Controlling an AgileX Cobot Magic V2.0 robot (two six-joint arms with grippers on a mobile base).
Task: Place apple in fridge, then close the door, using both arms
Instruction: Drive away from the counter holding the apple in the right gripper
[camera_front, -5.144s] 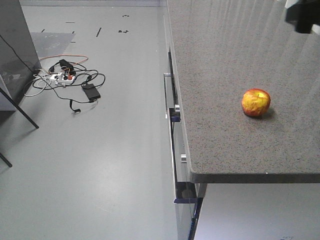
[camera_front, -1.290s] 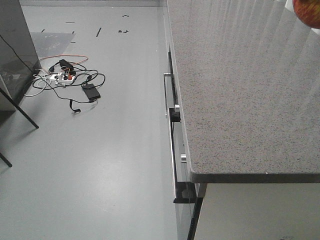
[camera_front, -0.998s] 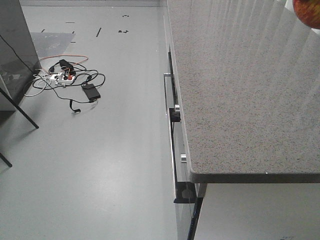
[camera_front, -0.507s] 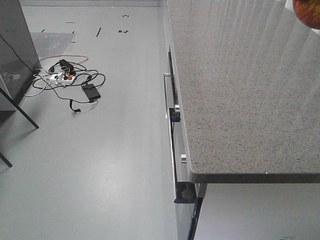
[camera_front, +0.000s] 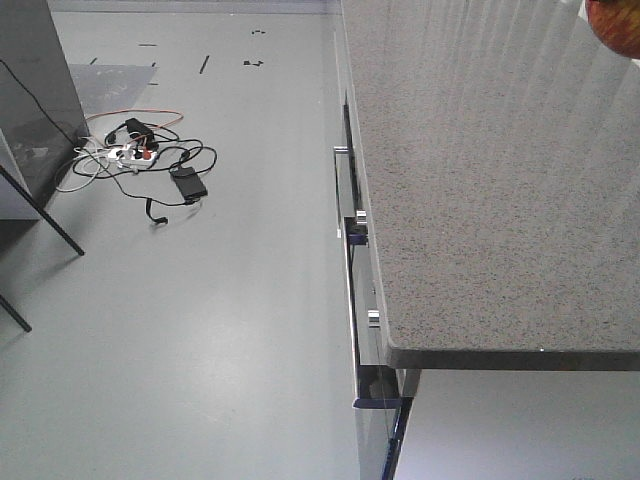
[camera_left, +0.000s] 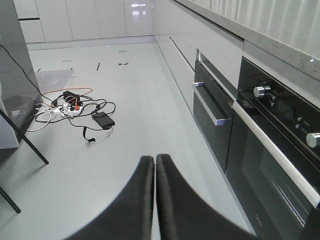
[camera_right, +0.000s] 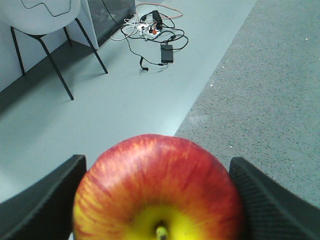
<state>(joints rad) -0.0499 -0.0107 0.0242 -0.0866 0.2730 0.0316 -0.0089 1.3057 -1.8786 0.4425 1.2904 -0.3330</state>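
Observation:
The apple (camera_right: 160, 175), red with a yellow patch round its stem, fills the lower middle of the right wrist view. My right gripper (camera_right: 157, 200) is shut on it, one black finger on each side, and holds it above the counter's left edge. In the front view only part of the apple (camera_front: 615, 25) shows, at the top right corner above the grey speckled counter (camera_front: 480, 180). My left gripper (camera_left: 154, 167) is shut and empty, at about counter height beside the oven fronts. A dark grey panel (camera_front: 35, 80) stands at the far left. The fridge's interior and its door are out of view.
Cables with a power strip and adapter (camera_front: 150, 165) lie on the floor. Black chair legs (camera_front: 40, 215) stand at the left, under a white chair (camera_right: 47, 12). Silver-handled drawers and ovens (camera_left: 260, 130) run under the counter edge.
Five seconds ago the apple lay on the counter; now it is held up at the top right corner. In the last half second the whole front view has shifted slightly right.

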